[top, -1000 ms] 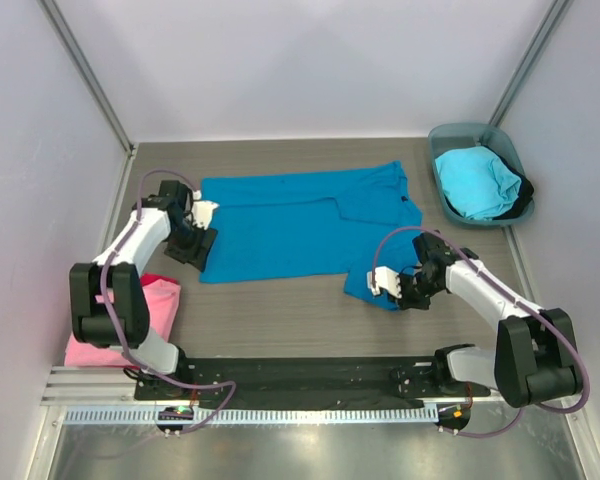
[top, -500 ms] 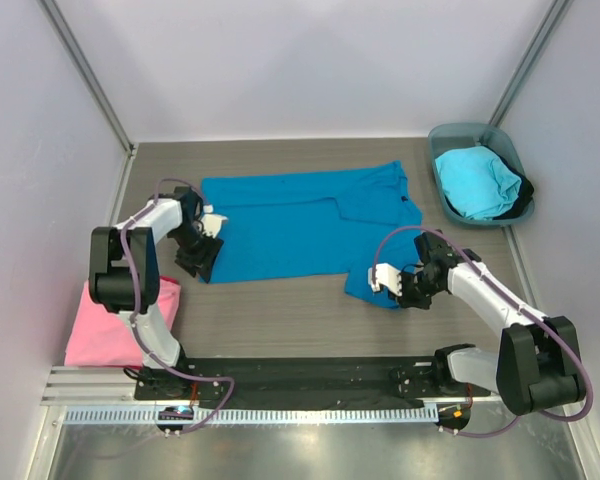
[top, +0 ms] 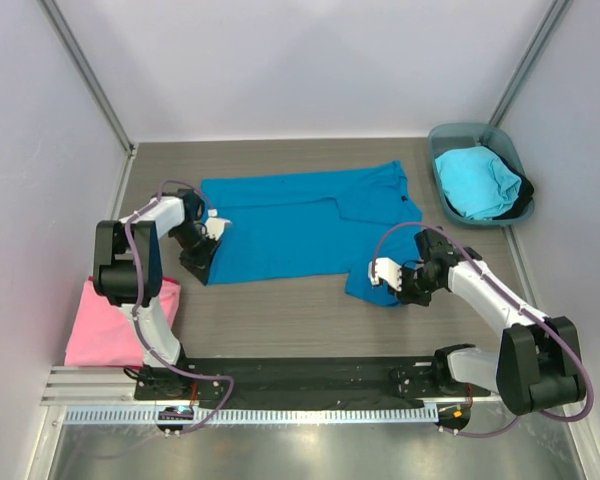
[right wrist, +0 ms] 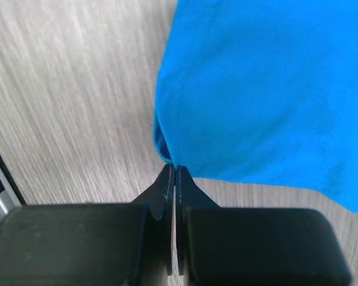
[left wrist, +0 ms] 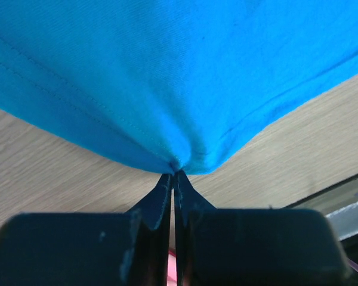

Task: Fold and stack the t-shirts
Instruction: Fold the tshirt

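Observation:
A deep blue t-shirt [top: 300, 228] lies spread flat across the middle of the table. My left gripper [top: 200, 263] is shut on its near left corner, and the cloth [left wrist: 179, 71] puckers at the closed fingertips [left wrist: 174, 173]. Over at the near right corner, my right gripper [top: 400, 294] is shut on the shirt's edge [right wrist: 268, 89], pinching a fold at its tips [right wrist: 175, 168]. A folded pink t-shirt [top: 105, 325] rests at the near left. A lighter cyan t-shirt [top: 477, 182] is bunched up in the tub.
The translucent teal tub [top: 450, 135] stands at the back right corner, with something dark at its right side. Pale walls enclose the table on three sides. A black rail [top: 300, 375] runs along the near edge between the arm bases.
My left gripper has slid in onto the blue shirt's near left corner and shut on it. The right gripper stays shut on its corner and has barely shifted.

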